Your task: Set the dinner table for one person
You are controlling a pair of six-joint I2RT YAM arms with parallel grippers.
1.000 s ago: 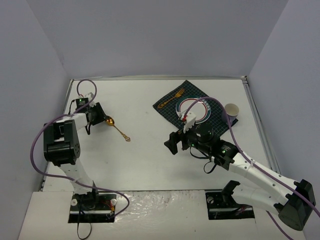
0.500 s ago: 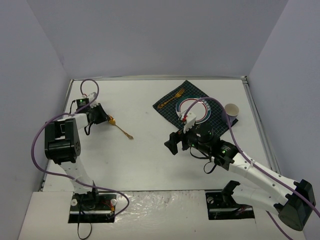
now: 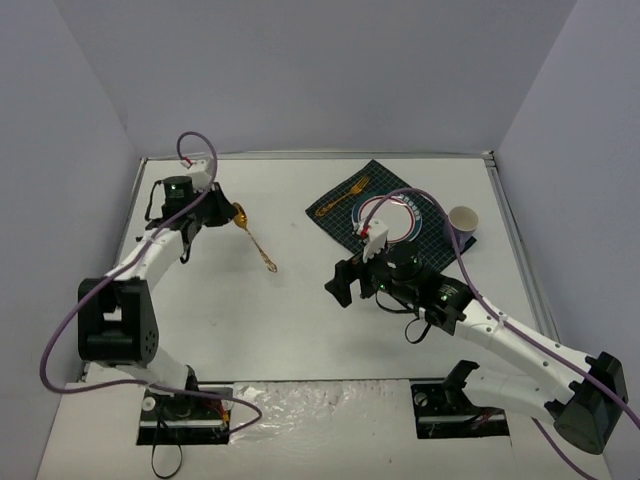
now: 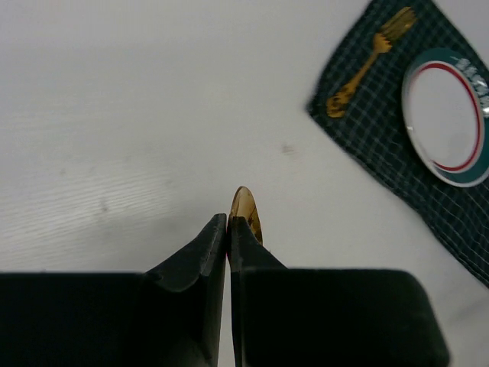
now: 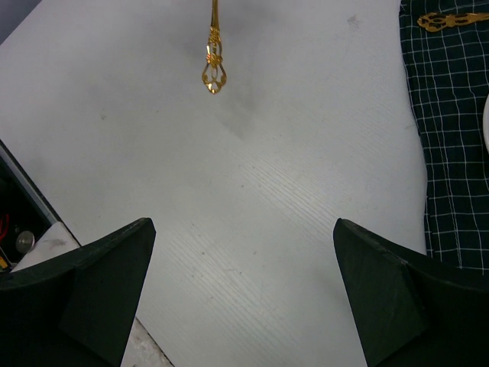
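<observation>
My left gripper (image 3: 226,212) is shut on the bowl of a gold spoon (image 3: 256,243) and holds it above the white dinner table (image 3: 250,320), handle hanging toward the middle. In the left wrist view the spoon bowl (image 4: 246,214) sticks out between the closed fingertips (image 4: 229,222). The spoon's ornate handle end (image 5: 214,73) shows in the right wrist view. My right gripper (image 3: 345,287) is open and empty above the table's middle (image 5: 244,229). A dark green checked cloth (image 3: 345,222) at the back right carries a white plate (image 3: 402,220) and a gold fork (image 3: 343,199).
A white paper cup (image 3: 463,220) stands at the cloth's right edge. Grey walls enclose the table on three sides. The plate (image 4: 451,115) and fork (image 4: 370,61) also show in the left wrist view at the upper right.
My left gripper has lifted the spoon off the table and carried it toward the back and right. My right gripper has barely moved.
</observation>
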